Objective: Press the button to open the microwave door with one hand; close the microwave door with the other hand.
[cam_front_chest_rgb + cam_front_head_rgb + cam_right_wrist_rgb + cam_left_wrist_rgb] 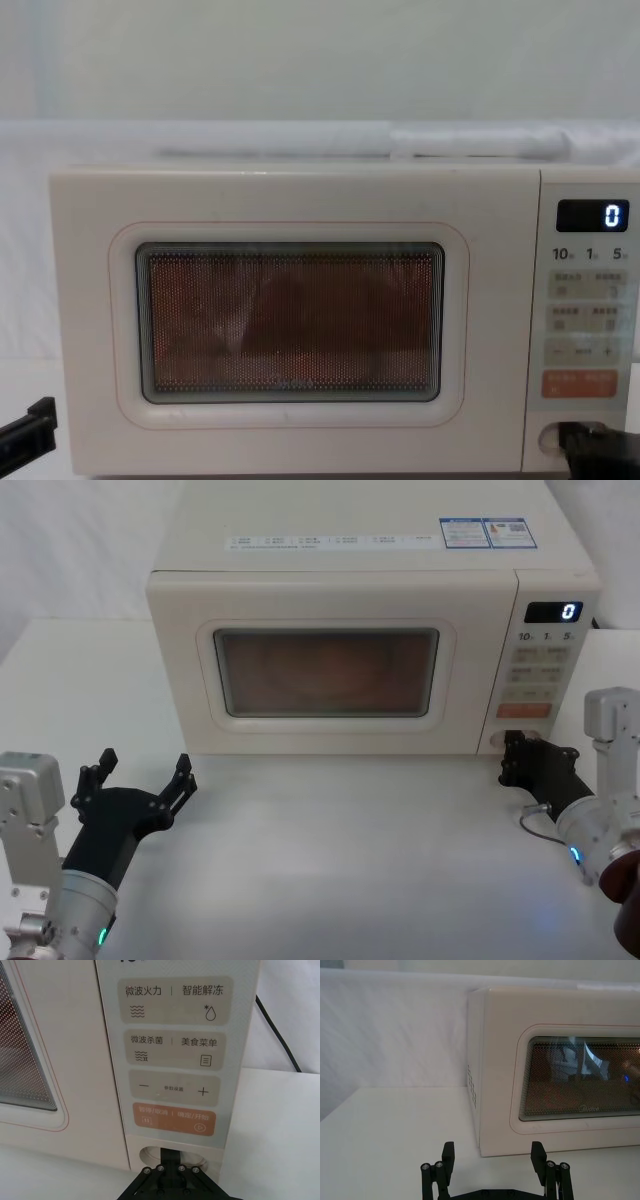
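Cream microwave door point(330, 665) sits flush and closed, so the opening step is in hand. The right gripper point(172, 1156), fingers clenched together, has its tips at the button point(150, 1153) low on the control panel point(538, 670). Next it likely needs a firm push inward. The left gripper point(145, 778) waits on the white surface point(350, 860), fingers released and spread.

Left end effector point(145, 775) hovers low with fingers spread wide, while right end effector point(512, 752) reaches forward, fingers together.
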You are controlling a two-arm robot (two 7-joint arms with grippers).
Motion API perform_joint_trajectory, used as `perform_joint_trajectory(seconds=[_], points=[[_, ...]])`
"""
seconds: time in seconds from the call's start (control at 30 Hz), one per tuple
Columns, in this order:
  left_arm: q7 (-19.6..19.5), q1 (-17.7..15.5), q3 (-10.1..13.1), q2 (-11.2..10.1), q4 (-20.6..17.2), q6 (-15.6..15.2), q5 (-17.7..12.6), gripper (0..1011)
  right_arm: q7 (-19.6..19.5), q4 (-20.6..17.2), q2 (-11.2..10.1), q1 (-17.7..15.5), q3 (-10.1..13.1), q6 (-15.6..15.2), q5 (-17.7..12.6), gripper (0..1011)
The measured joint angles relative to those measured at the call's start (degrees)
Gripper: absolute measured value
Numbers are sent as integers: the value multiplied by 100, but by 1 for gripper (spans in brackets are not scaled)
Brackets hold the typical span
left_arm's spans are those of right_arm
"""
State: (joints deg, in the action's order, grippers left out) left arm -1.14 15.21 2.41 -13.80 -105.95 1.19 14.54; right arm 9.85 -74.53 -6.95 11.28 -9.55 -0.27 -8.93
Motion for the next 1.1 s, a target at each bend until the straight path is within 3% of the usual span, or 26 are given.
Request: perform_joint_trajectory(seconds=[1.1], points=[[0, 0, 0, 0, 0, 0, 0, 1001, 54, 94, 0, 51, 37, 2, 1, 0]])
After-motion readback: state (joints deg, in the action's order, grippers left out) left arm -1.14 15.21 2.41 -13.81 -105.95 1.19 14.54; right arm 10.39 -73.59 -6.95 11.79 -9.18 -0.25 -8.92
